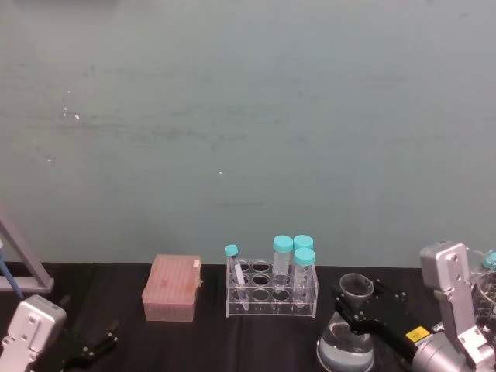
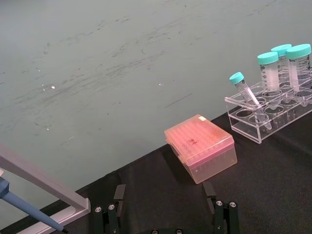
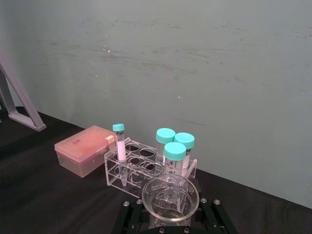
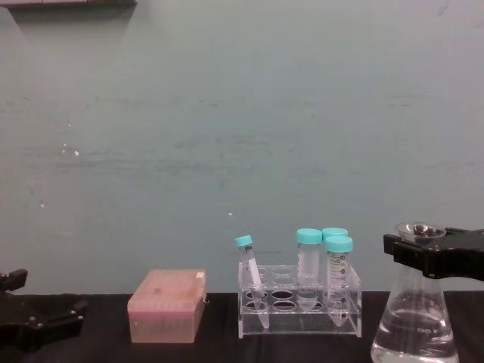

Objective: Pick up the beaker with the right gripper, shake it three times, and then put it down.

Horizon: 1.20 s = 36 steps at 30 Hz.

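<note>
The beaker (image 1: 346,335) is a clear glass conical flask with some clear liquid in its wide base, at the front right of the black table. Its flared rim (image 3: 170,196) fills the lower middle of the right wrist view. My right gripper (image 1: 353,308) is shut on the beaker's neck just under the rim, and shows as a black clamp (image 4: 437,259) across the neck in the chest view. I cannot tell whether the base touches the table. My left gripper (image 2: 165,209) hangs open and holds nothing, parked low at the front left (image 1: 91,350).
A clear tube rack (image 1: 271,298) with teal-capped tubes (image 1: 283,256) stands just left of the beaker. A pink tip box (image 1: 172,288) sits further left. A grey pipette stand (image 1: 22,267) is at the far left. A teal wall rises behind the table.
</note>
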Tool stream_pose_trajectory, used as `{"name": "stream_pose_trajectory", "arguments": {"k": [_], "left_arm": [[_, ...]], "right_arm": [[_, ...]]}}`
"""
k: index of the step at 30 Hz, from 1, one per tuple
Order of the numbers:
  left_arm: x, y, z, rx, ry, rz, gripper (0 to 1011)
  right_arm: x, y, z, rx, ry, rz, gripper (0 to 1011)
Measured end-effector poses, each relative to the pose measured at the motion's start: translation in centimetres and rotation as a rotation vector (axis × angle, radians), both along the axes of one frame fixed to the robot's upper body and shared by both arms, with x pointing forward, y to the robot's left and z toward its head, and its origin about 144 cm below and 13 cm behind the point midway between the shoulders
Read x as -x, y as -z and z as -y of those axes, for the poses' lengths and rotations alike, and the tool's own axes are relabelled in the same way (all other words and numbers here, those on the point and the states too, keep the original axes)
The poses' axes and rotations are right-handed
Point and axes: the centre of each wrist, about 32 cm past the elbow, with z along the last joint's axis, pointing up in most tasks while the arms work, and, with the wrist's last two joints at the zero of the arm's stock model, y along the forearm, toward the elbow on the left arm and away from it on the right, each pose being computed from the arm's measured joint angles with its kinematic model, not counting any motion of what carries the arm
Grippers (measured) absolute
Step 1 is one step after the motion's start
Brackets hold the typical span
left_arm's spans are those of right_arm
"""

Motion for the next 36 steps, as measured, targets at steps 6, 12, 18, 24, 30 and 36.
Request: {"name": "stream_pose_trajectory", "arguments": {"k": [6, 12, 18, 24, 30, 36], "left_arm": [[0.0, 0.0, 0.0, 0.000, 0.000, 0.000, 1000], [0.0, 0.0, 0.0, 0.000, 0.000, 0.000, 1000], [0.0, 0.0, 0.0, 0.000, 0.000, 0.000, 1000], [0.0, 0.0, 0.0, 0.000, 0.000, 0.000, 1000], [0.0, 0.0, 0.0, 0.000, 0.000, 0.000, 1000], [0.0, 0.0, 0.0, 0.000, 0.000, 0.000, 1000]], "right_arm": [[0.0, 0.0, 0.1, -0.091, 0.010, -0.042, 478], [0.0, -0.2, 0.1, -0.347, 0.011, -0.150, 478], [0.1, -0.2, 0.4, -0.497, 0.020, -0.216, 478], [0.5, 0.1, 0.7, -0.692, 0.036, -0.284, 478], [1.0, 0.3, 0.7, -0.847, 0.036, -0.336, 478], [1.2, 0.4, 0.7, -0.971, 0.040, -0.394, 478]]}}
